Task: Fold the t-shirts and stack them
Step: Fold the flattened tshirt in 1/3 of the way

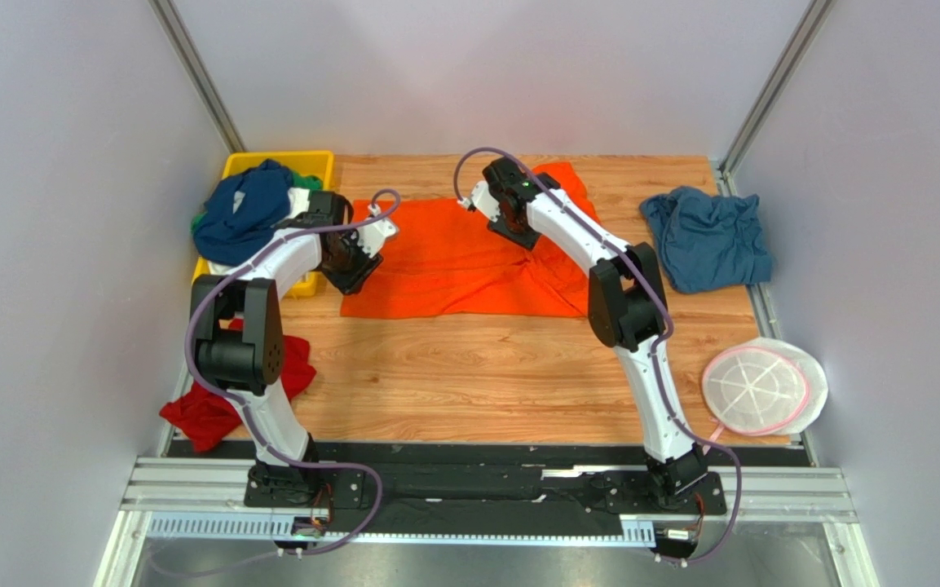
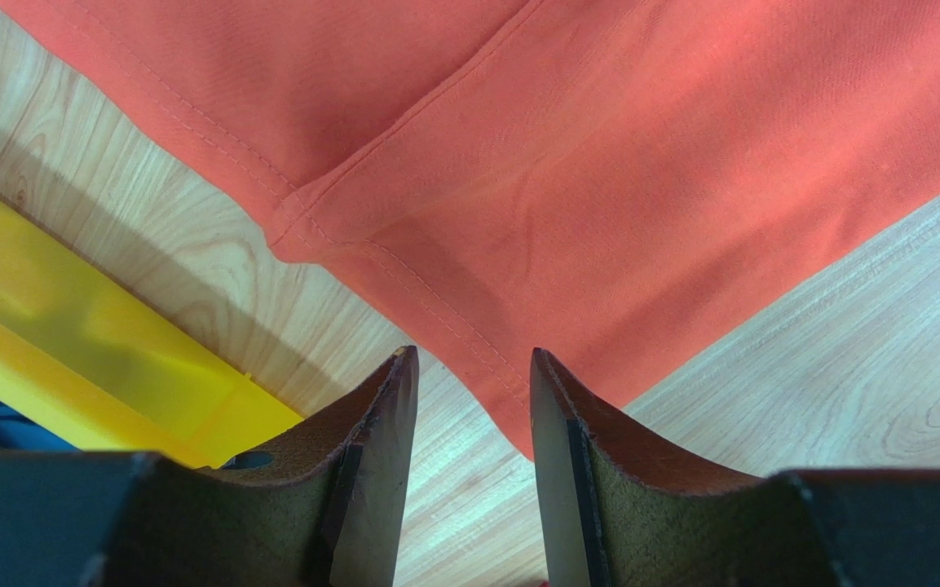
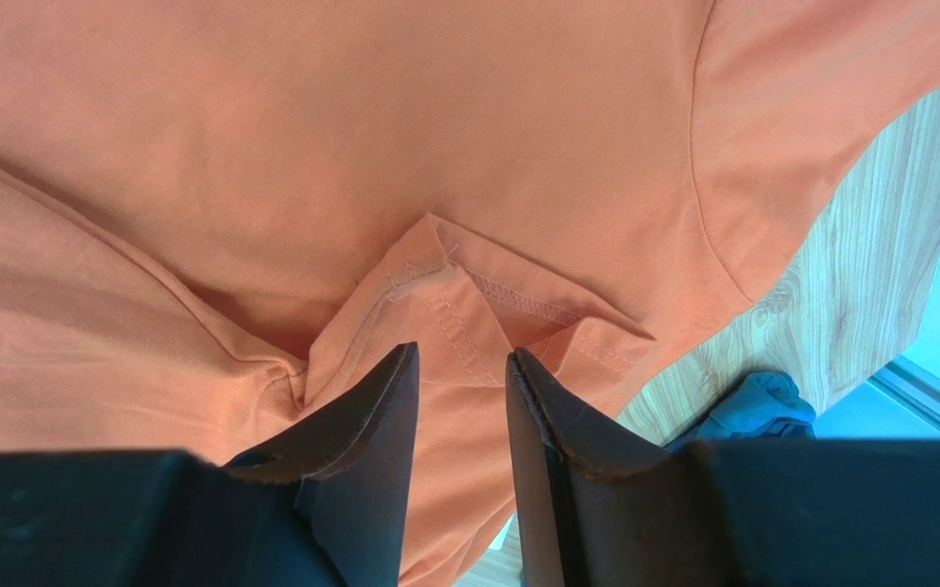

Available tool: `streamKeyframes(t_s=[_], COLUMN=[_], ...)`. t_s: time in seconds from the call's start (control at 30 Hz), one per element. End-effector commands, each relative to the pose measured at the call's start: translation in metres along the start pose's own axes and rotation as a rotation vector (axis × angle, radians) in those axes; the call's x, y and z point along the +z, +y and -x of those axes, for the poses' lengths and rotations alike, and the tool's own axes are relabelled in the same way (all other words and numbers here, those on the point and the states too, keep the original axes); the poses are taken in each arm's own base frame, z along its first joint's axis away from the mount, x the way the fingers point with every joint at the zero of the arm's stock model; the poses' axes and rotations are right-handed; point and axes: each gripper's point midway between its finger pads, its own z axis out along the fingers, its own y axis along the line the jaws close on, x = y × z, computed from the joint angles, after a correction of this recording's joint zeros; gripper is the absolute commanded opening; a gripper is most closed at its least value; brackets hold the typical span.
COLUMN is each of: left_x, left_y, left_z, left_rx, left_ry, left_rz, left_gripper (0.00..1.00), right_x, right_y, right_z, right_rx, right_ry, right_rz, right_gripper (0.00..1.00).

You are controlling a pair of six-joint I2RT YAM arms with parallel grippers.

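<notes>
A bright orange t-shirt (image 1: 450, 263) lies partly spread on the wooden table, its right side bunched. My left gripper (image 1: 377, 230) hovers at the shirt's left edge. In the left wrist view it (image 2: 472, 357) stands open, and a hemmed corner of the orange shirt (image 2: 634, 184) lies just beyond its tips with nothing between them. My right gripper (image 1: 478, 202) is over the shirt's right half. In the right wrist view it (image 3: 462, 355) is open just above a folded, stitched bit of the orange cloth (image 3: 315, 147) and holds nothing.
A yellow tray (image 1: 313, 162) at the back left holds a navy shirt (image 1: 242, 214); its rim (image 2: 83, 355) is close to my left fingers. A steel-blue shirt (image 1: 707, 239) lies back right, a red one (image 1: 211, 410) at the left edge, and a white-and-pink disc (image 1: 762, 389) front right.
</notes>
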Motion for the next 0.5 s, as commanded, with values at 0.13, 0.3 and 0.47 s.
streamKeyframes(t_s=[0.13,0.3,0.47], left_x=[-0.004,-0.016,-0.025], left_y=[-0.002,-0.011,-0.019], left_z=[0.006,0.010,0.015], left_rx=[0.010,0.005,0.015], left_ry=[-0.021,-0.048,-0.074], left_rz=[0.001,-0.006,-0.019], left_gripper=[0.48,0.48,0.57], right_x=[-0.040,-0.059,-0.071], right_y=[-0.024,-0.020,-0.018], right_z=[0.005,-0.027,-0.054], right_rx=[0.105,0.218,0.292], right_ry=[-0.065,-0.076,-0.088], right_rz=[-0.114,-0.088,-0.056], right_gripper=[0.38,0.48,0.59])
